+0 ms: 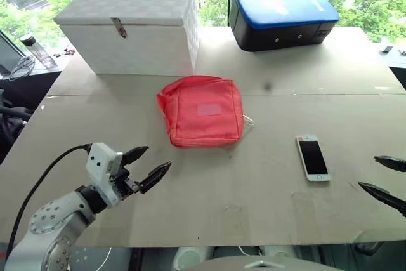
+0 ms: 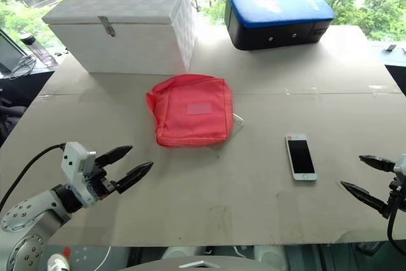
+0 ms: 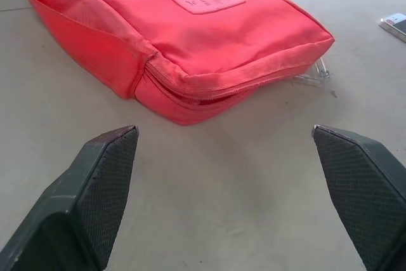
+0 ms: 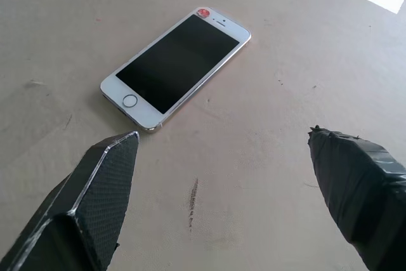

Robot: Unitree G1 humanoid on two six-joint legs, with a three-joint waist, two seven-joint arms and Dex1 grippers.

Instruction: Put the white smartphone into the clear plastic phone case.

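The white smartphone (image 1: 313, 157) lies flat and screen up on the brown table, right of centre. My right gripper (image 1: 368, 171) hovers open just to its right, fingers pointing at it, with nothing between them; in the right wrist view the phone (image 4: 174, 66) sits a short way ahead of the fingers. A thin edge of the clear plastic phone case (image 3: 311, 75) pokes out from under the right side of the red pouch (image 1: 202, 111); the rest is hidden. My left gripper (image 1: 158, 157) stands open and empty near the front left, aimed toward the pouch.
A white latched box (image 1: 133, 26) stands at the back left and a blue-topped black case (image 1: 282, 17) at the back right. The table's (image 1: 254, 207) front edge runs just below both grippers. A bottle (image 1: 35, 49) stands off the table's left side.
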